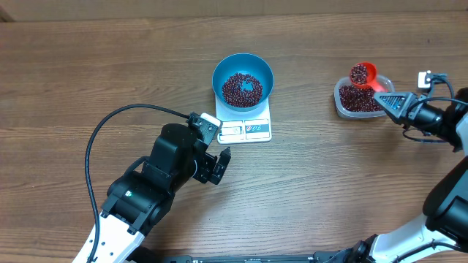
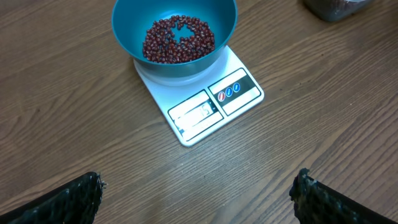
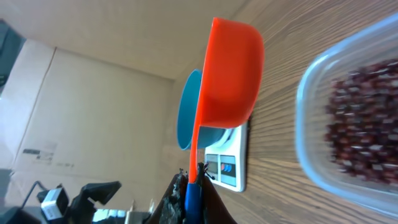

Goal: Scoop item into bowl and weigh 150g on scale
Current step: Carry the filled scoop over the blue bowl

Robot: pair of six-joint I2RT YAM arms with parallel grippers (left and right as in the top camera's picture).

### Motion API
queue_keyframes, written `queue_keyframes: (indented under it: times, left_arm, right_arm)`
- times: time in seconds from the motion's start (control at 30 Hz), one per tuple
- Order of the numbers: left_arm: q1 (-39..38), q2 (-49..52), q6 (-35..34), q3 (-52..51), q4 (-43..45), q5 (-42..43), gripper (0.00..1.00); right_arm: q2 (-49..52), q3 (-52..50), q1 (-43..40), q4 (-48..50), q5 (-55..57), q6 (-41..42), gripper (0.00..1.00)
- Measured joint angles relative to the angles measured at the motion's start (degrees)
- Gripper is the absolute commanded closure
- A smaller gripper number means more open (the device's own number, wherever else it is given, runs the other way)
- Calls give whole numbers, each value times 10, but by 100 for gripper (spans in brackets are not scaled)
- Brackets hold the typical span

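- two grippers: my right gripper (image 1: 386, 100) pinches the scoop (image 1: 363, 74) handle, my left gripper (image 1: 218, 165) is spread and empty.
- beans (image 1: 242, 89) lie in the bowl (image 1: 221, 69) on the scale (image 1: 252, 131), just ahead of my left jaws.
- i should carry the loaded scoop level, then pour slowly there.

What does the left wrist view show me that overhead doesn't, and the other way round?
Left wrist only: a close look at the display window and buttons, the reading too faint to tell, with the left gripper open wide nearer the camera. Overhead only: the right gripper shut on the loaded red scoop over the clear tub. Both: the blue bowl of beans sitting on the scale; left wrist also catches a corner of the tub.
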Motion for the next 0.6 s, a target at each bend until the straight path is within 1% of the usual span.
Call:
queue_keyframes:
  times: [0.13, 0.33, 0.5, 0.6]
  left_arm:
    - [0, 0, 0, 0, 0, 0, 0]
    - [0, 0, 0, 0, 0, 0, 0]
    - [0, 0, 0, 0, 0, 0, 1]
    - [0, 0, 0, 0, 0, 0, 0]
  right_arm:
    - [0, 0, 35, -1, -9, 0, 96]
    - [0, 0, 113, 9, -22, 0, 96]
    - [0, 0, 180, 52, -24, 9, 96]
    - [0, -3, 212, 115, -26, 41, 96]
